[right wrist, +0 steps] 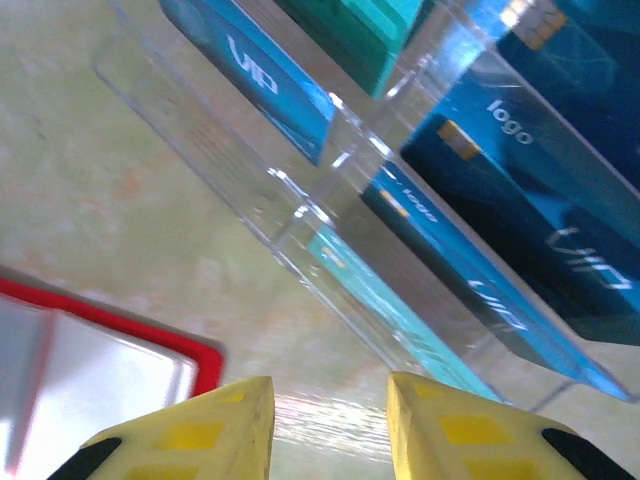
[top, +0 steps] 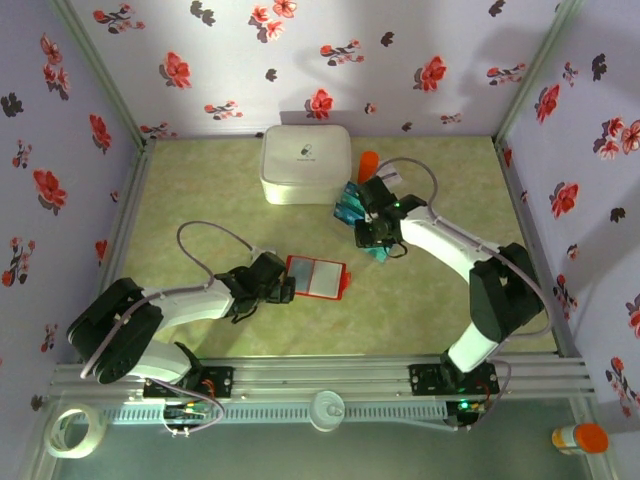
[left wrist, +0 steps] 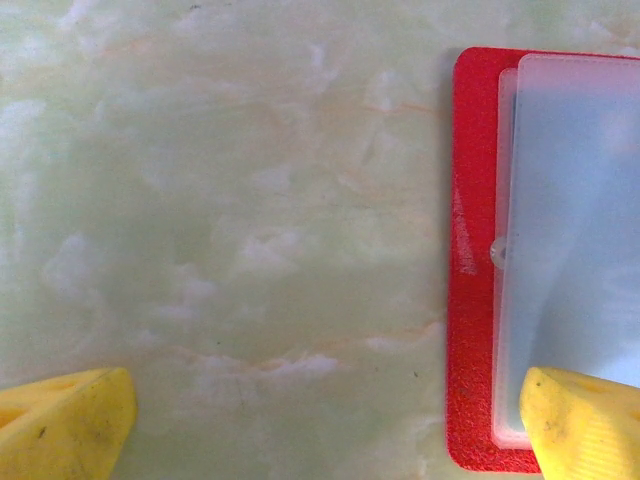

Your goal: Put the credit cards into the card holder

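We see the L gripper (left wrist: 322, 432) spread wide & empty, low over the green marbled table (left wrist: 200, 200). One yellow fingertip (left wrist: 585, 425) overlaps a corner of the card holder (left wrist: 470, 300), which lies flat approx. mid-table, red w/ a pale inner panel facing up. The R gripper (right wrist: 330, 425) has its fingers parted a little w/ nothing btwn them, just bare table in the gap. The credit cards (right wrist: 520, 230) are glossy blue, printed "VIP" & "logo". They sit slanted in a clear plastic rack (right wrist: 300, 215) just ahead of those fingers. From above, the rack sits right of the white rounded box (top: 306, 163), near an orange item (top: 368, 163) & apart from the holder.
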`<act>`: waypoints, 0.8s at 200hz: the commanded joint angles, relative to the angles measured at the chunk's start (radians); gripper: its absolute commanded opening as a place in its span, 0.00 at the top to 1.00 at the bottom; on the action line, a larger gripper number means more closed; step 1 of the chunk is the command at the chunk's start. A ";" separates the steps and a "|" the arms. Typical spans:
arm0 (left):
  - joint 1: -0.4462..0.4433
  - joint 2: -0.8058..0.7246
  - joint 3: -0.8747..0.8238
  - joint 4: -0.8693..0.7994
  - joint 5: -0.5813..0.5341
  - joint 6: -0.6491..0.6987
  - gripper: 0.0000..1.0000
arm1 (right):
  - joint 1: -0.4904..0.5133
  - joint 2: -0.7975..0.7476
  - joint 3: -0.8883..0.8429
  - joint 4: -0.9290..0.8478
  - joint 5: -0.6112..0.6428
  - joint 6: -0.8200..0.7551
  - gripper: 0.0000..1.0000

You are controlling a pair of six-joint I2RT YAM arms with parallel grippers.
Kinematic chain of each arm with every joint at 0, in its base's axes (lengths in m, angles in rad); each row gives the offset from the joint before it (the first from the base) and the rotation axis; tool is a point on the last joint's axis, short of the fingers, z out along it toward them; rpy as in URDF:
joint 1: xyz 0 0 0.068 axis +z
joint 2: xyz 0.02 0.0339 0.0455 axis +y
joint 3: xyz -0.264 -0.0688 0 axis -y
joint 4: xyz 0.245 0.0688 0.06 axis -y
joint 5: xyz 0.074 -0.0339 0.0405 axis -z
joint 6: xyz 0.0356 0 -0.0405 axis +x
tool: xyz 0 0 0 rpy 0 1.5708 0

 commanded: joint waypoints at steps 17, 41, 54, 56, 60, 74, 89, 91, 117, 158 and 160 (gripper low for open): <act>0.000 0.020 -0.025 0.010 0.002 -0.022 0.00 | 0.001 0.054 0.066 -0.101 0.102 -0.098 0.65; -0.001 0.016 -0.028 0.012 0.002 -0.025 0.00 | 0.001 0.074 0.073 -0.108 0.126 -0.111 0.65; -0.001 0.016 -0.030 0.013 0.002 -0.026 0.00 | 0.001 0.085 0.076 -0.109 0.129 -0.116 0.65; -0.002 0.017 -0.030 0.013 0.002 -0.025 0.00 | 0.001 0.087 0.077 -0.109 0.128 -0.116 0.65; -0.002 0.018 -0.030 0.013 0.003 -0.026 0.00 | 0.001 0.090 0.078 -0.109 0.128 -0.117 0.65; -0.002 0.015 -0.030 0.013 0.004 -0.027 0.00 | 0.001 0.106 0.082 -0.110 0.136 -0.120 0.66; -0.002 0.016 -0.030 0.015 0.004 -0.029 0.00 | 0.001 0.121 0.088 -0.111 0.148 -0.123 0.66; -0.002 0.016 -0.030 0.015 0.004 -0.028 0.00 | 0.001 0.122 0.089 -0.110 0.150 -0.125 0.66; -0.003 0.018 -0.031 0.017 0.006 -0.030 0.00 | 0.001 0.146 0.095 -0.103 0.170 -0.131 0.66; -0.006 0.023 -0.033 0.022 0.005 -0.034 0.00 | 0.002 0.183 0.098 -0.104 0.155 -0.143 0.69; -0.006 0.023 -0.033 0.022 0.006 -0.035 0.00 | 0.002 0.184 0.098 -0.103 0.155 -0.143 0.69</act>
